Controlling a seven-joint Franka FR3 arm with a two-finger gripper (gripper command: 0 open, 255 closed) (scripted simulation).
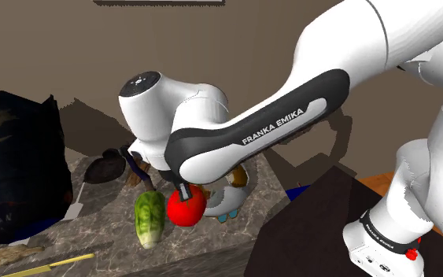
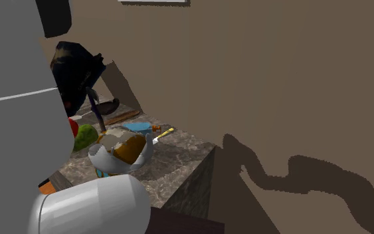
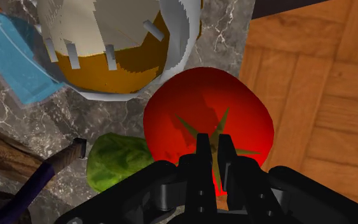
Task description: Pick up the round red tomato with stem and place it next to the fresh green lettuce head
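A round red tomato (image 1: 186, 209) with a green star-shaped stem hangs right beside the green lettuce head (image 1: 150, 218), on the side toward the shoulder view's right. My black gripper (image 1: 183, 193) comes down on its top. In the wrist view the gripper (image 3: 212, 147) is shut, its two fingers (image 3: 202, 156) clasping the stem of the tomato (image 3: 196, 108), with the lettuce (image 3: 117, 160) close beside it. From the second exterior view the tomato (image 2: 73, 125) peeks out behind the arm, next to the lettuce (image 2: 86, 137). I cannot tell whether the tomato touches the counter.
A white and orange bowl (image 1: 232, 197) stands just behind the tomato on the marble counter (image 1: 109, 240). A dark bag (image 1: 15, 165), a dark spoon (image 1: 105, 168), a purple-handled tool (image 3: 37, 181) and a blue piece (image 3: 12, 57) lie around. The counter edge and wood floor (image 3: 323, 95) are close by.
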